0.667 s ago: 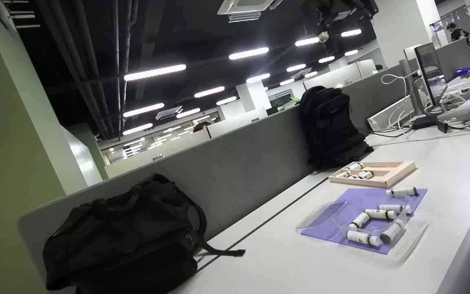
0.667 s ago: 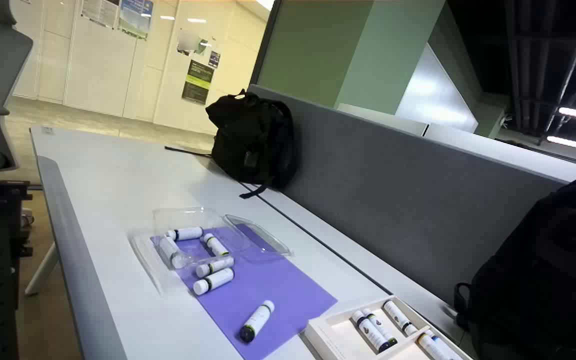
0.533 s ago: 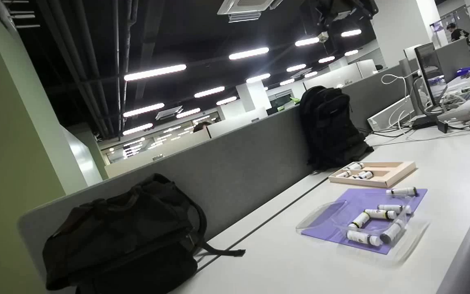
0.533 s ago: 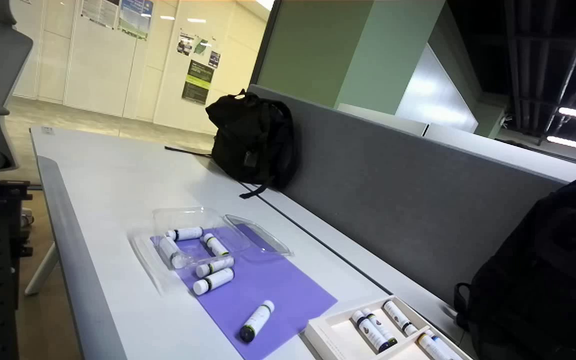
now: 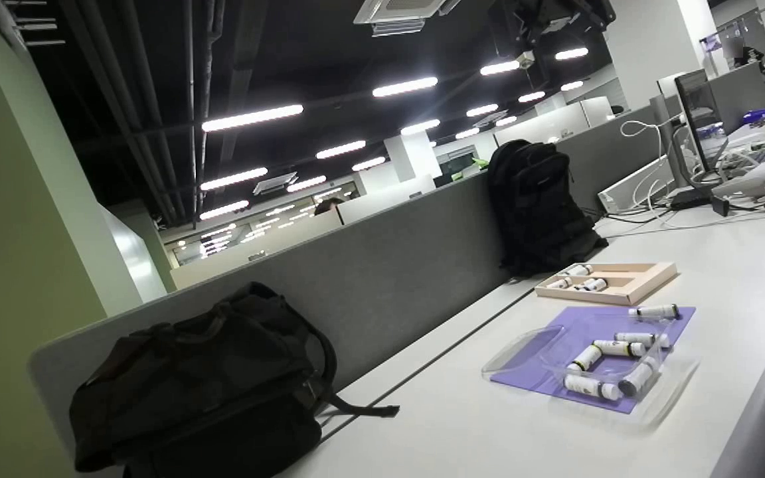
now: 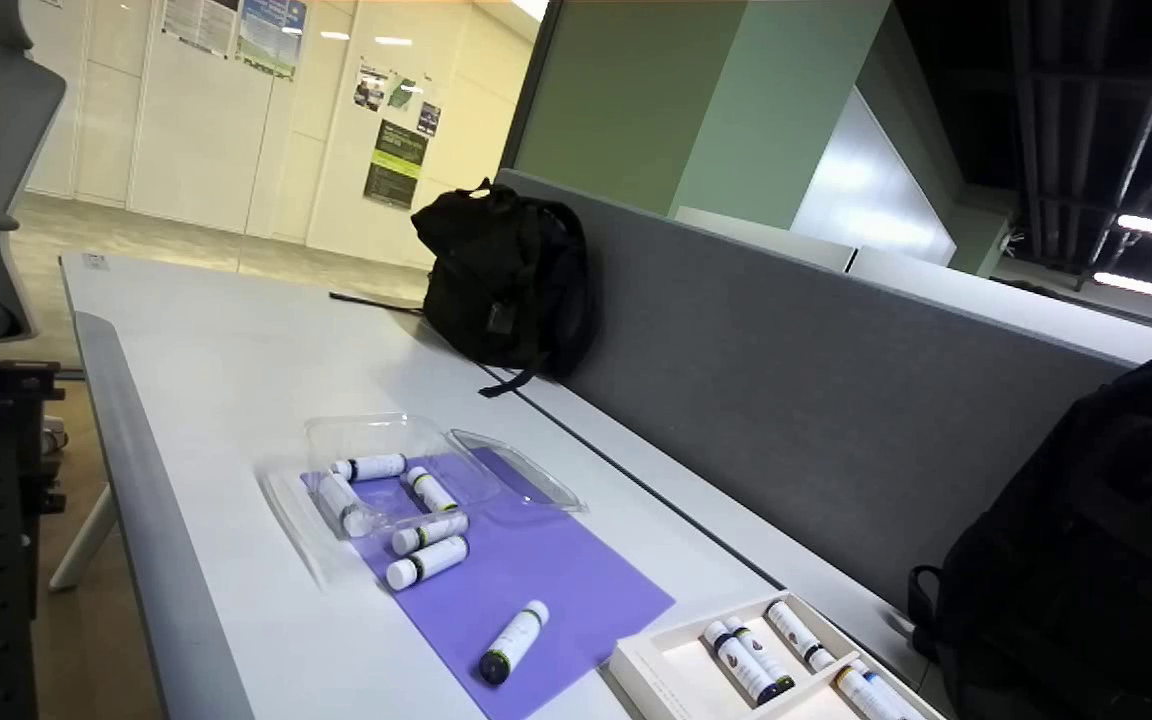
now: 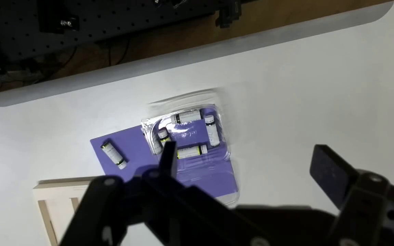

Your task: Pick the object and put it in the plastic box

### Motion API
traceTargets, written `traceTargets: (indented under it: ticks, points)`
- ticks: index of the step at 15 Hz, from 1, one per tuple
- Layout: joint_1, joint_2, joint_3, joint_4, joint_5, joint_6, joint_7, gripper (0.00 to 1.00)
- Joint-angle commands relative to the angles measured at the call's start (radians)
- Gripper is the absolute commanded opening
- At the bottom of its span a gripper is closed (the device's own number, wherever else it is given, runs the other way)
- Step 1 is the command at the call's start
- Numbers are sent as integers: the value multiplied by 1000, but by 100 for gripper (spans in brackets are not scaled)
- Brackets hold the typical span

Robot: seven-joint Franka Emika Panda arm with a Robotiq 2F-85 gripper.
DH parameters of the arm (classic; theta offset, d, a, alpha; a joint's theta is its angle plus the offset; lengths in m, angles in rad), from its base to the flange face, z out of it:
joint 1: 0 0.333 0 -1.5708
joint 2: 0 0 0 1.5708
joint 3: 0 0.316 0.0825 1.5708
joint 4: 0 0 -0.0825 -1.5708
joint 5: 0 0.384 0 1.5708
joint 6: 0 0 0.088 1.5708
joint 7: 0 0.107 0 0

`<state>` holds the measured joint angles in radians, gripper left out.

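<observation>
Unmoved since the earlier frame: clear plastic box point(image 6: 376, 430), bottles point(image 6: 514, 643). Released, with hand point(image 7: 245, 162) spread wide in wrist view; partly hiding wooden tray point(image 7: 56, 201), cut off below.

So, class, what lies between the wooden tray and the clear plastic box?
In the wrist view, the purple sheet, with one bottle lying on it. In an exterior view, another bottle lies at the edge of the plastic box.

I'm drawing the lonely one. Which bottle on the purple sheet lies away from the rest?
The bottle on the purple sheet nearest the pale tray: it lies apart; the other five crowd in or beside the clear plastic box.
</observation>
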<state>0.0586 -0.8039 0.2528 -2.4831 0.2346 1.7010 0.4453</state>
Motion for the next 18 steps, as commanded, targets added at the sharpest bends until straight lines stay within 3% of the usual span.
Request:
traceTargets:
  ticks: [1,5,8,11,13,14,16,18]
  points:
    - [-5,22,3,-25,-27,72,-53,100]
    - [-33,141,-45,-99,-95,309,-191,100]
    - [-103,305,-109,-109,-184,477,-242,100]
    - [-196,495,-168,-43,-283,562,-197,100]
    - [-249,625,-205,49,-335,542,-145,100]
    - [-194,490,-208,-71,-300,572,-204,100]
    - [-202,553,-235,-44,-305,583,-222,100]
    - [-187,541,-228,-51,-303,583,-221,100]
